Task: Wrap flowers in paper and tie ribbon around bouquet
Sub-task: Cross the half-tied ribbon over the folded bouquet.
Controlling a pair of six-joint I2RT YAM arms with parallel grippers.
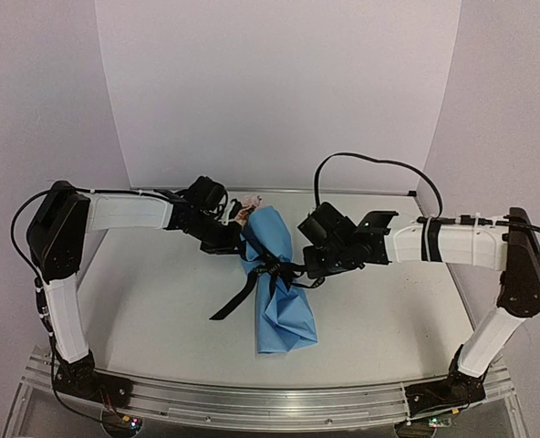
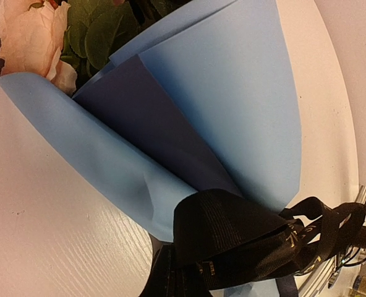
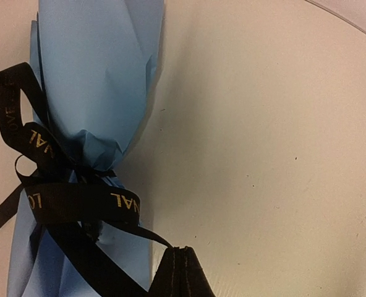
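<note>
The bouquet (image 1: 275,274) lies lengthways mid-table, its light blue paper (image 2: 232,93) rolled round the flowers (image 2: 31,37), whose pale rose heads and green leaves show at the far end. The paper's navy inner face (image 2: 146,117) shows in the fold. A black ribbon (image 3: 78,204) with gold lettering is knotted round the waist, one tail (image 1: 232,303) trailing to the near left. My left gripper (image 1: 226,239) is shut on a ribbon loop (image 2: 245,229) at the bouquet's left. My right gripper (image 3: 183,249) is shut, pinching a thin ribbon strand (image 3: 147,234) at the right.
The white tabletop (image 1: 398,319) runs out on both sides of the bouquet. A pale backdrop wall (image 1: 270,91) closes the far edge. A black cable (image 1: 361,160) loops above the right arm. An aluminium rail (image 1: 270,401) runs along the near edge.
</note>
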